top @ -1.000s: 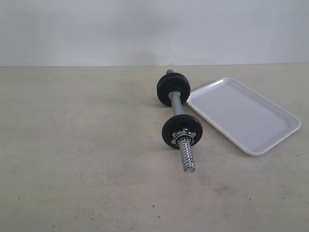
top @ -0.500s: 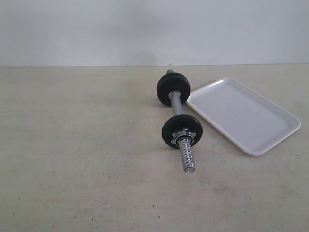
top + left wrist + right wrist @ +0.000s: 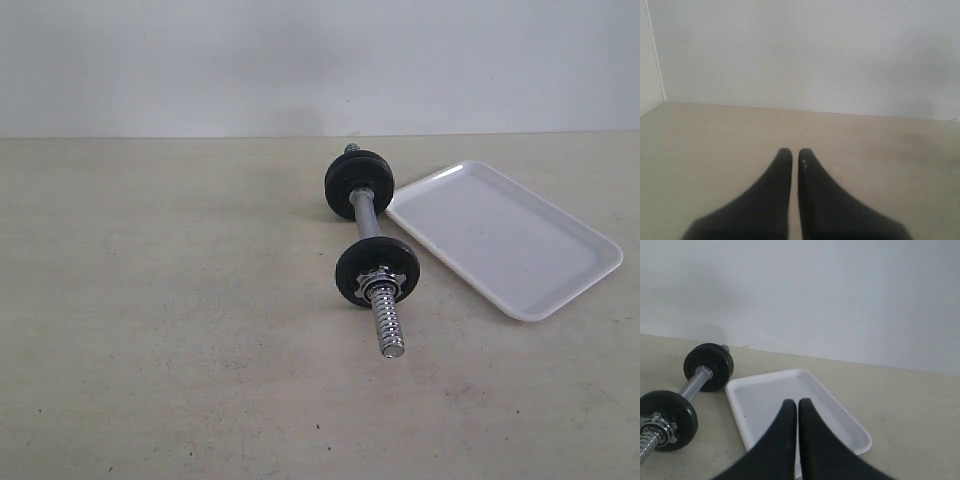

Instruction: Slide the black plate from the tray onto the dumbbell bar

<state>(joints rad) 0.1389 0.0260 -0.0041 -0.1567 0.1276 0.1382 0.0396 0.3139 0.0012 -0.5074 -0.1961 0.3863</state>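
Note:
The dumbbell bar (image 3: 363,215) lies on the table, running front to back. A black plate (image 3: 352,270) sits near its front end behind a chrome star nut (image 3: 380,277), and a second black plate (image 3: 345,180) sits at the far end. The bare threaded end (image 3: 386,322) points toward the front. To its right lies the white tray (image 3: 505,240) with nothing on it. My right gripper (image 3: 796,402) hangs shut over the tray (image 3: 765,395), with the bar (image 3: 692,385) off to one side. My left gripper (image 3: 792,152) is shut over bare table. Neither gripper shows in the exterior view.
A plain white wall runs along the back of the beige table (image 3: 150,330). A side wall meets it at a corner (image 3: 657,75) in the left wrist view.

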